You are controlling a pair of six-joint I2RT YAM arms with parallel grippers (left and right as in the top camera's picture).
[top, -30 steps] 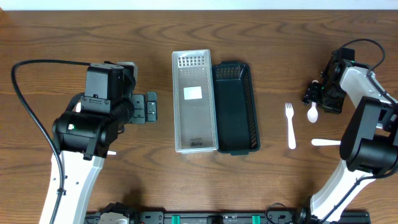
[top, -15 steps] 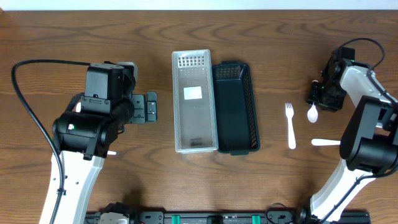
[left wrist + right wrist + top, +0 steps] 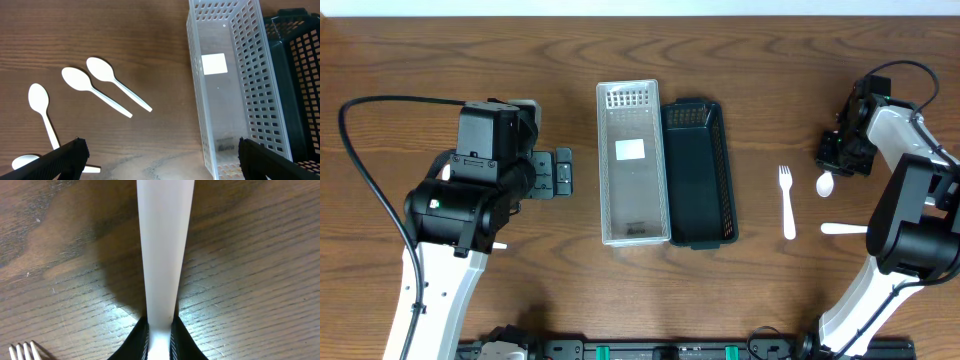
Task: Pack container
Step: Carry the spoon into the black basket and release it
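Right claw (image 3: 840, 157) is pinched on the handle of a white spoon (image 3: 824, 184), well right of the clear container (image 3: 633, 160). Left claw (image 3: 562, 172) is spread, near the container's left side. Black container (image 3: 698, 175) is set against its right side. Loose spoons (image 3: 100, 70) are seen on the table (image 3: 440, 50), left of it.

you lose the white plastic spoon (image 3: 165, 250) at the top edge, bowl unseen; left of it, only tine tips of the white plastic fork (image 3: 22, 349) show.
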